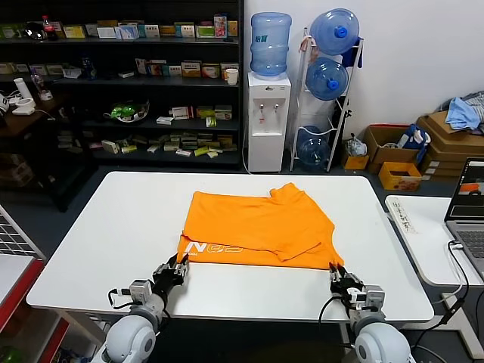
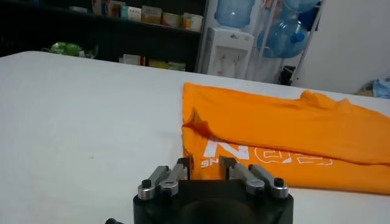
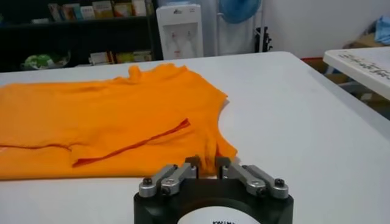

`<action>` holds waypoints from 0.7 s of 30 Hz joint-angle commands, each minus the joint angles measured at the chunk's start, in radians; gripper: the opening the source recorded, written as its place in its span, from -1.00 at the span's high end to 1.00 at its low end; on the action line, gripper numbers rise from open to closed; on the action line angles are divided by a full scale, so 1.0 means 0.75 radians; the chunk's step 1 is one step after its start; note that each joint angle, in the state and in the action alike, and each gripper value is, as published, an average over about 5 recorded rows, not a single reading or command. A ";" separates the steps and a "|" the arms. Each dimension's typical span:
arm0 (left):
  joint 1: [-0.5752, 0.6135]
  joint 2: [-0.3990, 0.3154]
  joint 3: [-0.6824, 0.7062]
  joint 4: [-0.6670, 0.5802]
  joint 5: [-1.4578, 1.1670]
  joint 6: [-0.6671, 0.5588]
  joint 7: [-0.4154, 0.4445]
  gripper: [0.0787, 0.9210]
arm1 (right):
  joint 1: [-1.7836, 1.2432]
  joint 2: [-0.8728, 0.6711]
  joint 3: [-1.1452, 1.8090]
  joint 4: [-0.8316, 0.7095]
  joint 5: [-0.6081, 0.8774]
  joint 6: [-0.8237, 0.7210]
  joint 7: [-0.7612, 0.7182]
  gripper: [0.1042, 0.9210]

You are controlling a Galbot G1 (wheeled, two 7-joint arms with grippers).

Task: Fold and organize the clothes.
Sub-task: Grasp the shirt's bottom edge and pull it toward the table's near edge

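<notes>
The left gripper (image 1: 179,265) sits low at the near edge of the white tabletop (image 1: 113,227), at the shirt's near left corner, its fingers (image 2: 181,168) parted by a narrow gap with the cloth between them. The shirt (image 1: 257,225), bright orange with white lettering (image 2: 256,155) showing along the near strip, lies flat in the middle of the tabletop, already doubled over on itself so that an upper layer covers most of it and one sleeve points toward the far side. It looks light, thin and limp: it will likely sag and drape as soon as it is lifted, and a single layer may slide off the one beneath it on the smooth surface. Judging by the layers, the safest hold is at the two near corners, pinching the hem edge low against the tabletop so that every layer at the corner is caught together; a pinch taken too high would probably pick up the top layer only and spoil the fold. The right gripper (image 1: 338,277) rests at the near right corner, the cloth's point lying between its fingers (image 3: 223,164), which are also narrowly apart and, as far as the wrist view shows, closing on it.
</notes>
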 commanded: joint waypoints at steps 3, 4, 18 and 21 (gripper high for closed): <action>0.019 0.006 -0.003 -0.033 -0.003 0.002 -0.014 0.64 | -0.057 -0.022 0.010 0.073 0.029 -0.005 0.017 0.95; 0.026 0.010 -0.004 -0.046 -0.004 0.004 -0.020 0.70 | -0.075 -0.032 0.015 0.094 0.040 -0.008 0.021 0.95; 0.313 0.196 -0.068 -0.422 -0.244 0.137 -0.201 0.97 | -0.506 -0.162 0.139 0.396 0.121 -0.040 0.079 0.95; 0.437 0.219 -0.078 -0.506 -0.257 0.149 -0.223 0.97 | -0.574 -0.163 0.157 0.436 0.123 -0.046 0.097 0.95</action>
